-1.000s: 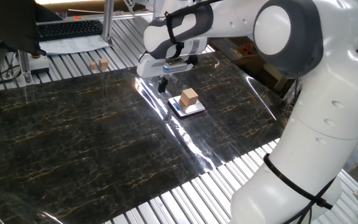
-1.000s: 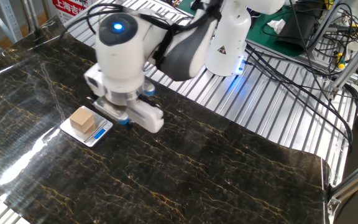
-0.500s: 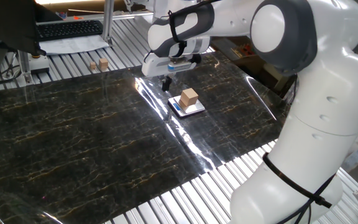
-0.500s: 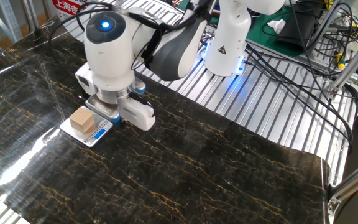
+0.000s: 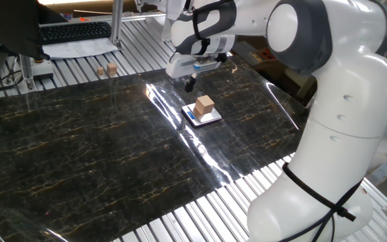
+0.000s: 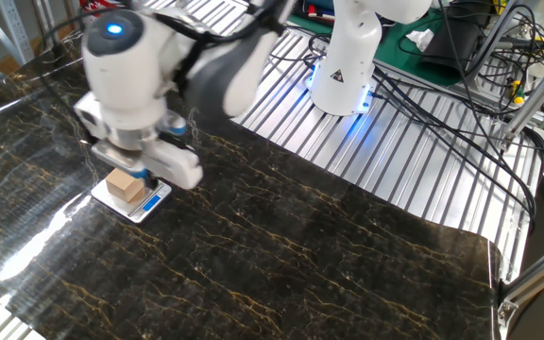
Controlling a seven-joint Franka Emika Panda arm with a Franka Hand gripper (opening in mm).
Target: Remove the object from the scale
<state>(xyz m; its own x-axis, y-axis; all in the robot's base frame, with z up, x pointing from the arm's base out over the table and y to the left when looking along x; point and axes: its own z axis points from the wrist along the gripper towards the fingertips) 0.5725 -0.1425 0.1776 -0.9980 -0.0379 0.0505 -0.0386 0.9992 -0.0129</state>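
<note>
small light-brown wooden cube (image 5: 205, 104) resting on flat square silvery-white scale (image 5: 211, 117) | scale well in from desk's far edge | gripper (image 5: 189, 83) above, just beside cube | fingers' opening: cannot tell

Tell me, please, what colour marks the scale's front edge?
Blue, on the flat silvery-white square scale; clearest in the other fixed view.
</note>
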